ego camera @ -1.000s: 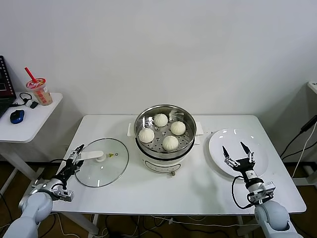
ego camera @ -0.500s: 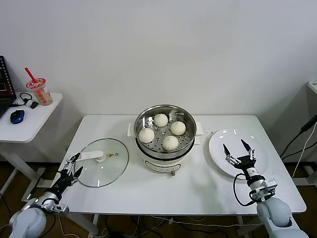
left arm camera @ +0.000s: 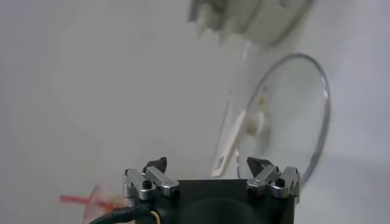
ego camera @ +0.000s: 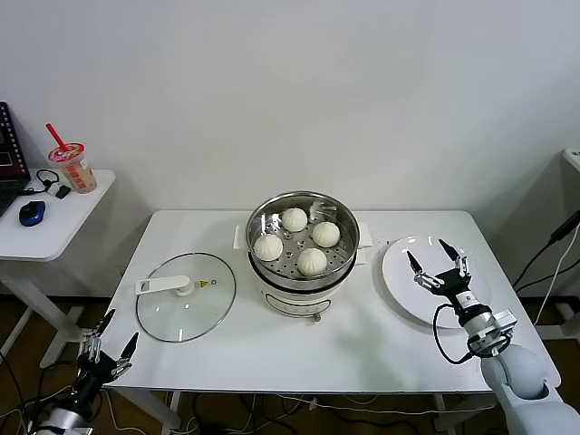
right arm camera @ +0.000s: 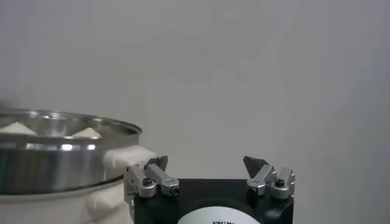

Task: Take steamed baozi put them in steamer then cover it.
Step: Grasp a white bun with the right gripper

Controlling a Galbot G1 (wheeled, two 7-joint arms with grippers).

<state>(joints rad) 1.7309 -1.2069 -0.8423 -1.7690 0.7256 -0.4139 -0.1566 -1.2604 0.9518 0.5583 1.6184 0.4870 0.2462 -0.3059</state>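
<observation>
Several white baozi (ego camera: 312,261) lie on the perforated tray inside the uncovered steel steamer (ego camera: 304,283) at the table's middle; two of their tops (right arm camera: 88,132) show over its rim (right arm camera: 61,152) in the right wrist view. The glass lid (ego camera: 186,304) with its white handle (ego camera: 163,285) lies flat on the table, left of the steamer. My left gripper (ego camera: 120,326) is open and empty, low off the table's front left corner, apart from the lid (left arm camera: 286,115). My right gripper (ego camera: 435,256) is open and empty, fingers pointing up, over the white plate (ego camera: 408,290).
The bare white plate sits right of the steamer. A small side table (ego camera: 54,227) at far left carries a drink cup (ego camera: 72,168) and a blue mouse (ego camera: 31,212). A white wall runs behind the table.
My left gripper has drawn back from beside the lid handle, down past the table's front left corner. My right gripper has shifted a little farther back over the plate. The lid and baozi stayed still.
</observation>
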